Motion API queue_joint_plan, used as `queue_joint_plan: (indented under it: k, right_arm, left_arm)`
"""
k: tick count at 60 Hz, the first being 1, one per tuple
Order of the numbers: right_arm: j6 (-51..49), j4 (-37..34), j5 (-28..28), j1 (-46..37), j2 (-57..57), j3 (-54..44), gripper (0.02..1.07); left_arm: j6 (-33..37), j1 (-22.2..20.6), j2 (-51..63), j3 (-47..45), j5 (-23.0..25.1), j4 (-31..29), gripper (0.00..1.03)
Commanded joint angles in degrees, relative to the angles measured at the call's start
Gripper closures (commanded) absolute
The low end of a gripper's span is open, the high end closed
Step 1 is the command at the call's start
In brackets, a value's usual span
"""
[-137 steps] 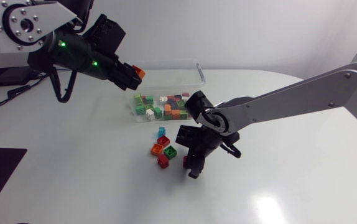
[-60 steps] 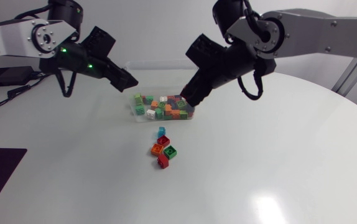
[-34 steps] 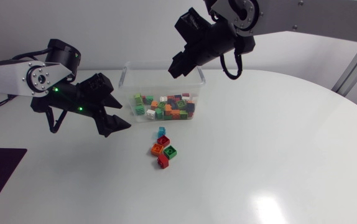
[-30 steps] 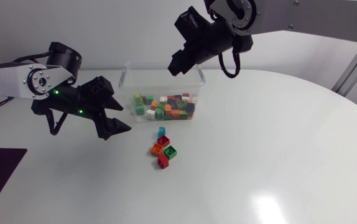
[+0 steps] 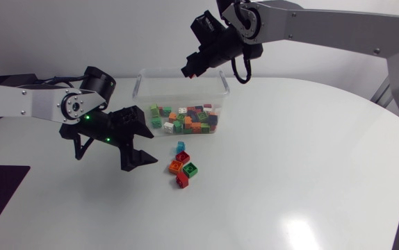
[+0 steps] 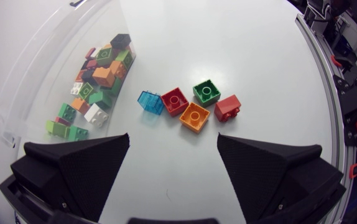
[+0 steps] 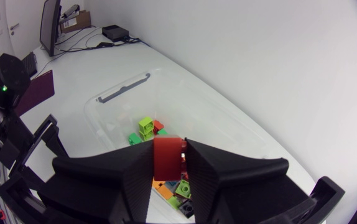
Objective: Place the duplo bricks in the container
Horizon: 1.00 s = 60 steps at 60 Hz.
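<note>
White table top (image 5: 311,180), matte, carrying all items below.

Right arm (image 5: 338,28), silver-grey with black joints: entering from the right edge of the head view, reaching past the middle, raised above the container's far side.

Left arm (image 5: 26,104), same make: entering from the left, low over the table, just beside the container's near left corner.

Clear plastic container (image 5: 224,80), rectangular, open-topped, upright on the table; seen also in the left wrist view (image 6: 48,68) and under the right gripper in the right wrist view (image 7: 122,93).

Right gripper (image 7: 169,155), matte black: fingers pressed from two sides on a red brick (image 7: 168,158), held in the air over the container.

Left gripper (image 6: 172,140), matte black: fingers spread wide, nothing between them, pointed at the loose bricks ahead.

Heap of small mixed bricks (image 5: 185,119) inside the container, at its near end: green, orange, white, red, dark.

Loose bricks on the table, close together just in front of the container:
- translucent blue brick (image 6: 149,102), nearest the container
- red brick, hollow underside up (image 6: 175,101), touching the blue one
- orange brick (image 6: 194,116)
- green brick (image 6: 206,92)
- red brick, tipped on its side (image 6: 228,107), farthest from the container
</note>
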Motion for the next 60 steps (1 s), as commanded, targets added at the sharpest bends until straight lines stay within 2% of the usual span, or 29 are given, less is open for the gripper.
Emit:
queue_joint_plan:
  k: [1,8,11,15,20,23,36,60]
  right_arm:
    - [1.3,2.1,0.2,-0.3,1.9,1.9,0.73]
    - [1.3,5.3,0.2,-0.3,3.4,2.1,0.73]
    - [1.3,6.3,0.4,-0.3,4.1,2.5,0.67]
    - [1.3,7.5,1.4,-0.3,5.3,3.3,0.49]
    - [1.2,7.3,2.5,-0.4,7.0,5.7,0.15]
    - [1.1,7.2,2.6,-0.5,7.2,6.2,0.08]
    - [0.8,6.6,2.5,-0.6,1.0,-0.2,0.07]
    - [0.3,9.0,0.1,-0.8,-16.0,-24.3,0.07]
  left_arm:
    - [2.8,-0.7,2.3,-1.4,0.5,0.3,0.05]
    - [3.9,-1.6,4.7,-2.0,0.5,2.4,0.05]
    - [4.0,-2.0,5.6,-2.4,0.5,3.9,0.05]
    - [4.5,-2.6,7.0,-2.5,0.5,5.6,0.06]
    - [5.4,-3.6,8.4,-2.8,0.4,7.6,0.05]
    - [5.8,-3.9,9.1,-2.9,0.3,9.2,0.05]
    - [8.6,-4.5,12.0,-1.5,0.4,10.5,0.06]
    - [10.7,-6.8,16.8,1.8,0.4,10.2,0.08]
